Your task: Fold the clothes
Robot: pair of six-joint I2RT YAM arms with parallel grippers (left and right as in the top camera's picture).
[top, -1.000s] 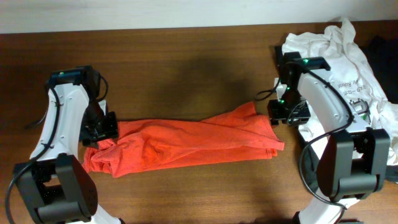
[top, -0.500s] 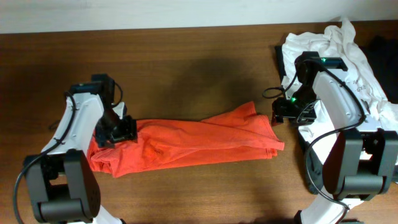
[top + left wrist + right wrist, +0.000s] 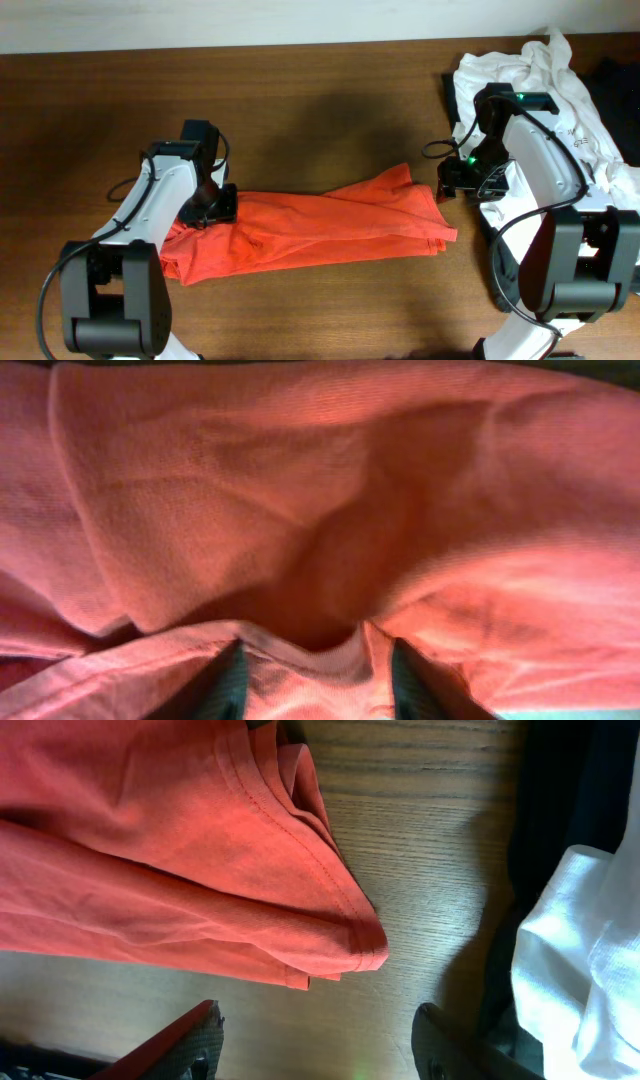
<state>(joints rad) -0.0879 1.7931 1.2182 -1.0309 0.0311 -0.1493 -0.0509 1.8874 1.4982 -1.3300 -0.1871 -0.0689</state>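
Note:
The orange-red T-shirt (image 3: 320,225) lies as a long crumpled band across the table's middle; no lettering shows. My left gripper (image 3: 205,215) is at the shirt's left end, and in the left wrist view its fingers (image 3: 315,675) are closing on a fold of the orange fabric (image 3: 300,490). My right gripper (image 3: 450,185) is open and empty just off the shirt's right end; in the right wrist view its fingers (image 3: 315,1040) hover over bare wood below the shirt's hemmed corner (image 3: 330,920). A white tee (image 3: 560,110) lies heaped at the right.
The wooden table (image 3: 320,120) runs to a pale wall at the back. A dark cloth (image 3: 615,75) lies by the white tee at the far right, and it also shows in the right wrist view (image 3: 560,790) beside white fabric (image 3: 590,950).
My left gripper has moved right and slightly back, lowering over the shirt's left end. My right arm shifted slightly right a second ago and has held still since.

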